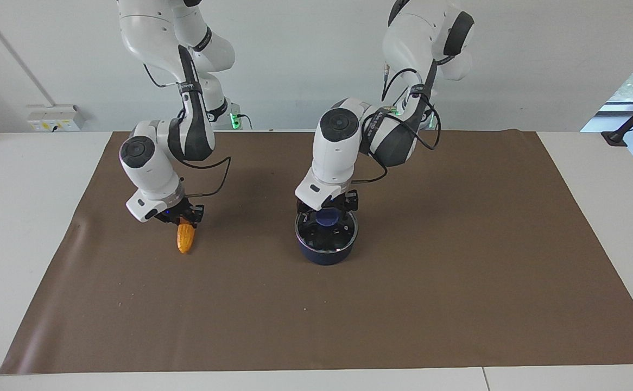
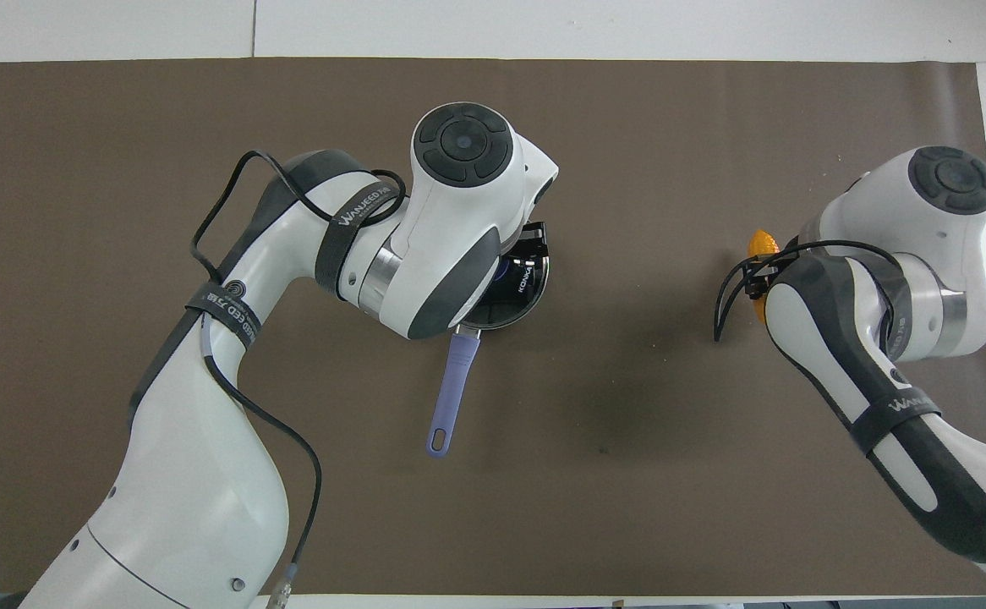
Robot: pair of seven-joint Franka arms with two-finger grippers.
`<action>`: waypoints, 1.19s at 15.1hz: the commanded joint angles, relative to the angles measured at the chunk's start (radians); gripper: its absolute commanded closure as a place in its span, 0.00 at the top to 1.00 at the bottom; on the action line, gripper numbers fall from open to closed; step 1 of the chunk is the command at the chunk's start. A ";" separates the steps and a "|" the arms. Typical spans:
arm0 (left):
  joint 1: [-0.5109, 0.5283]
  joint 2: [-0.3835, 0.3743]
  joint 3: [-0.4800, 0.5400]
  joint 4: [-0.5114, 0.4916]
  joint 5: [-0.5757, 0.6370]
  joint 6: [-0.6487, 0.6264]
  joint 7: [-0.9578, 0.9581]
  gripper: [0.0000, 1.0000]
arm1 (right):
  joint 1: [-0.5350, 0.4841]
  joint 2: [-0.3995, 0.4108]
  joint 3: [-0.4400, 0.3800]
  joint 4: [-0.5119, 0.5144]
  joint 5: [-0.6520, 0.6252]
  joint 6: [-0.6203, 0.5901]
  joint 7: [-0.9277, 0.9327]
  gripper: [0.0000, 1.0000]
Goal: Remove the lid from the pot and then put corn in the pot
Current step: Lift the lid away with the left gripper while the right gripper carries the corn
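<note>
The navy pot [image 1: 324, 254] stands mid-table with the glass lid [image 1: 343, 233] on it. Its light blue handle [image 2: 451, 397] points toward the robots. My left gripper [image 1: 327, 210] is down over the lid, right at its blue knob [image 1: 327, 219]. In the overhead view the left hand covers most of the lid [image 2: 527, 304]. The corn [image 1: 186, 239] is held above the mat toward the right arm's end. My right gripper [image 1: 185, 218] has the corn between its fingers. In the overhead view both ends of the corn show past the right gripper.
A brown mat [image 1: 457, 271] covers the white table [image 1: 23, 244]. A socket box [image 1: 56, 117] sits at the table's edge nearest the robots, at the right arm's end.
</note>
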 commanded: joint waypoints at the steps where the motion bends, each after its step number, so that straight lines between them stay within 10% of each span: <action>1: -0.016 -0.020 0.014 -0.029 0.018 0.006 0.006 0.93 | -0.011 -0.006 0.005 0.165 0.011 -0.198 -0.009 0.00; 5: -0.016 -0.021 0.014 -0.032 0.018 0.006 0.004 0.79 | -0.027 -0.003 0.003 0.460 0.007 -0.525 -0.014 0.00; 12: -0.014 -0.027 0.014 -0.036 0.016 0.001 0.004 0.00 | -0.010 -0.019 0.007 0.480 0.003 -0.564 -0.026 0.00; 18: 0.030 -0.131 0.026 0.024 -0.064 -0.143 0.004 0.00 | -0.013 -0.015 0.007 0.482 0.011 -0.559 -0.026 0.00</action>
